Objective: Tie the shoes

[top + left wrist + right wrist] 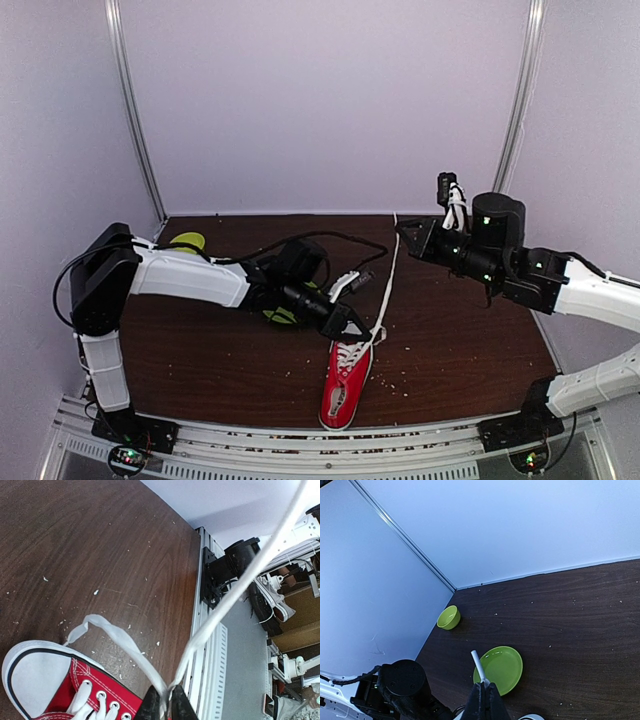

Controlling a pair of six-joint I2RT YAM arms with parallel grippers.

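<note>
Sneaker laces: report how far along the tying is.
Done: the sneaker is laced through its eyelets; no bow shows. In hand: the right gripper holds the taut lace away from the sneaker, and the left gripper pinches it where it meets the slack lace. Left: the loops and the bow.

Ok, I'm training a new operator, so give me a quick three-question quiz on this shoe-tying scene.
1. True or false: the right hand holds a white lace taut, away from the sneaker.
2. Which green dish sits nearest the back-left corner? A) bowl B) plate
3. Where does the left hand pinch the lace?
Key: 1 true; 2 A; 3 close beside the sneaker's eyelets.
</note>
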